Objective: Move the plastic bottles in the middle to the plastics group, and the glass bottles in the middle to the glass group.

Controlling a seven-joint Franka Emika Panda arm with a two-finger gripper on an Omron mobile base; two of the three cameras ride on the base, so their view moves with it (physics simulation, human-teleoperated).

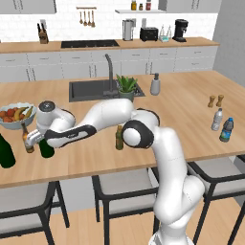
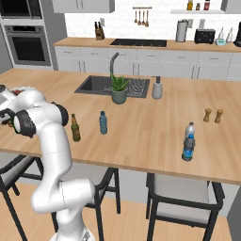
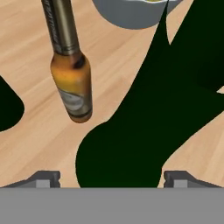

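My gripper [image 3: 111, 177] is open at the far left of the island, its fingertips [image 3: 43, 177] standing wide on either side of the tall dark green wine bottle [image 3: 131, 144]. That wine bottle [image 1: 46, 149] stands upright on the counter, half hidden under my hand [image 1: 38, 139]. The glass group is right beside it: a small brown beer bottle [image 3: 72, 83] [image 1: 27, 139] and a wide dark green bottle [image 1: 5, 152]. In the middle stand an amber beer bottle [image 2: 75, 128] [image 1: 119, 138] and a slim blue plastic bottle [image 2: 103, 123]. The plastics group, a clear bottle [image 2: 189, 131] and a blue bottle [image 2: 188, 149], stands far right.
A fruit bowl [image 1: 16, 116] sits just behind the glass group. A sink [image 1: 91, 90], a potted plant [image 1: 127, 87] and a soap dispenser [image 1: 155, 85] lie mid-island. Two pepper mills [image 1: 216, 101] stand at the right. Stools [image 1: 124, 184] line the near edge.
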